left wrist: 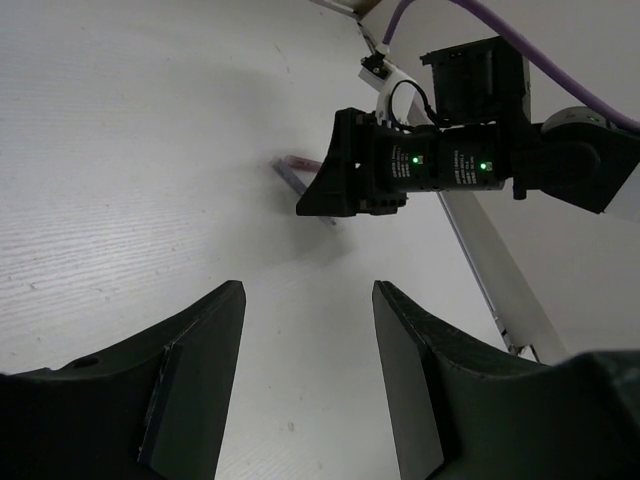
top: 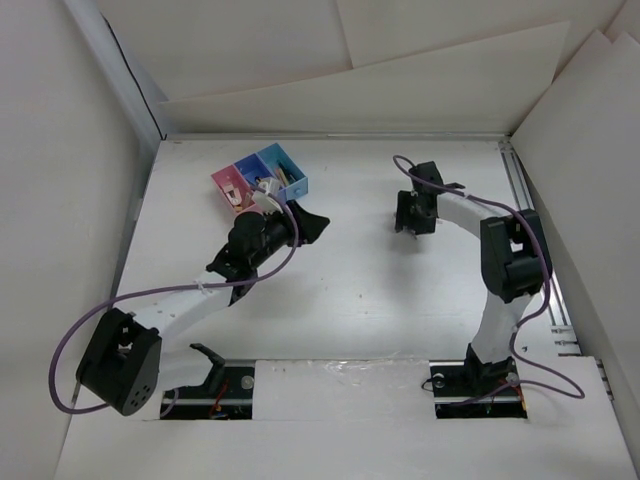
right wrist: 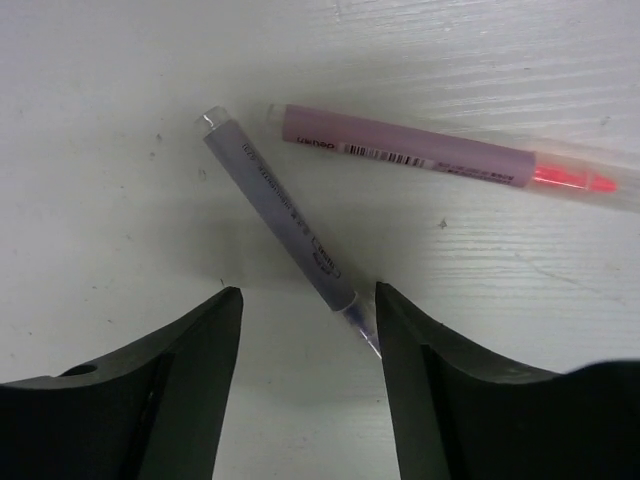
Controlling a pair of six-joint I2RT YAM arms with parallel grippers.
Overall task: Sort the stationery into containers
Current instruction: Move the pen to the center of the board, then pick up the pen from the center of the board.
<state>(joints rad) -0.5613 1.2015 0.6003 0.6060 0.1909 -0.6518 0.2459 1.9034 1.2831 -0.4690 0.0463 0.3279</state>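
Note:
Three joined bins stand at the back left: pink (top: 230,189), dark blue (top: 254,171), light blue (top: 286,172), with small items inside. In the right wrist view a pale blue-grey pen (right wrist: 275,210) and a pink-red pen (right wrist: 430,155) lie on the table. My right gripper (right wrist: 308,330) is open just above them, the blue-grey pen's tip by its right finger (right wrist: 420,380). It shows at the back centre in the top view (top: 410,226), hiding the pens. My left gripper (top: 312,226) is open and empty right of the bins. The yellow pen is out of view.
The left wrist view shows the right gripper (left wrist: 350,180) ahead with a pen end (left wrist: 298,168) under it. White walls enclose the table. A metal rail (top: 530,230) runs along the right edge. Purple cables hang off both arms.

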